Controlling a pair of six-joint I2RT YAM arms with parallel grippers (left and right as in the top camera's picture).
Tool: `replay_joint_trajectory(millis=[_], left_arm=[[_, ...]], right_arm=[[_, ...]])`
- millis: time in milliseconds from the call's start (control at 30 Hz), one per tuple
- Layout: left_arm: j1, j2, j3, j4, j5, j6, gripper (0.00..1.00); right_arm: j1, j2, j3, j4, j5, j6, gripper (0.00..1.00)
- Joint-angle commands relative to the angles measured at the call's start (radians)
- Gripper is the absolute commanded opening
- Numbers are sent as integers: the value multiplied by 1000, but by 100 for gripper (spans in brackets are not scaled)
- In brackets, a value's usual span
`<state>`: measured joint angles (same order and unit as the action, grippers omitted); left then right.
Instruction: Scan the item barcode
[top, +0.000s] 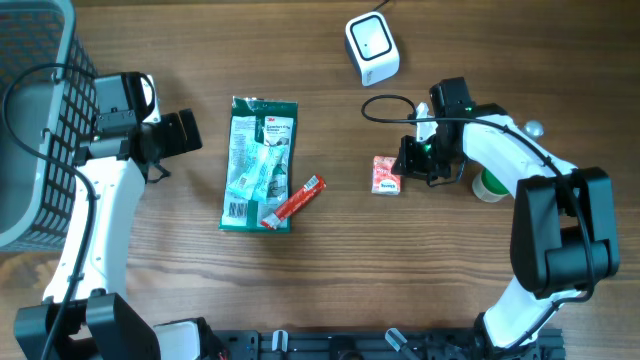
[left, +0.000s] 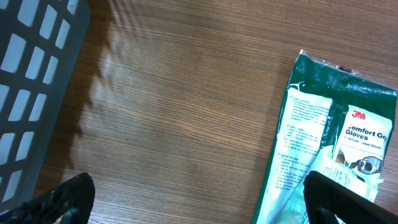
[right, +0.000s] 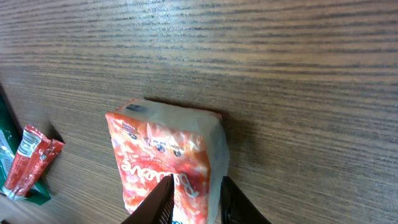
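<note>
free: surface (top: 345, 250) strip between glove pack (top: 260, 163) and orange packet (top: 386, 175) | blocked: basket (top: 20, 150) 9 o'clock, scanner (top: 372, 48) 1 o'clock

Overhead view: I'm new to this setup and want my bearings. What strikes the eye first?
A green 3M Comfort Grip Gloves pack lies mid-table, with a red sachet across its lower right corner. To its right, the right gripper is down on a small orange-red packet, and a white barcode scanner sits near the top edge.
</note>
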<state>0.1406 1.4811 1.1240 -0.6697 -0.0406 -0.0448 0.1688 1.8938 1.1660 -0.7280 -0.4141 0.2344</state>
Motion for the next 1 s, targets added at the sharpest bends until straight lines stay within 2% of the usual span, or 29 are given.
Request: replay_joint_trajectory(millis=[0, 300, 467, 567, 667, 700, 767, 867, 967], left_arm=[[4, 4, 5, 2, -10, 15, 100], [4, 4, 5, 2, -10, 15, 100], [4, 4, 5, 2, -10, 14, 100], [4, 4, 5, 2, -10, 15, 100], [4, 4, 5, 2, -10, 14, 100], [4, 4, 5, 2, -10, 15, 100], [4, 4, 5, 2, -10, 15, 100], [4, 4, 5, 2, -10, 14, 100], [4, 4, 5, 2, -10, 15, 100]], right_arm=[[4, -27, 2, -17, 15, 5, 25], [4, -27, -23, -16, 15, 5, 25], [4, -27, -76, 64, 16, 33, 25], [4, -27, -106, 114, 14, 39, 21], [4, -27, -125, 141, 14, 43, 12], [4, -27, -126, 140, 14, 40, 5], [-2, -31, -121, 139, -5, 30, 4], [-35, -56, -103, 142, -166, 7, 4], [-90, -105, -98, 173, -450, -49, 4]])
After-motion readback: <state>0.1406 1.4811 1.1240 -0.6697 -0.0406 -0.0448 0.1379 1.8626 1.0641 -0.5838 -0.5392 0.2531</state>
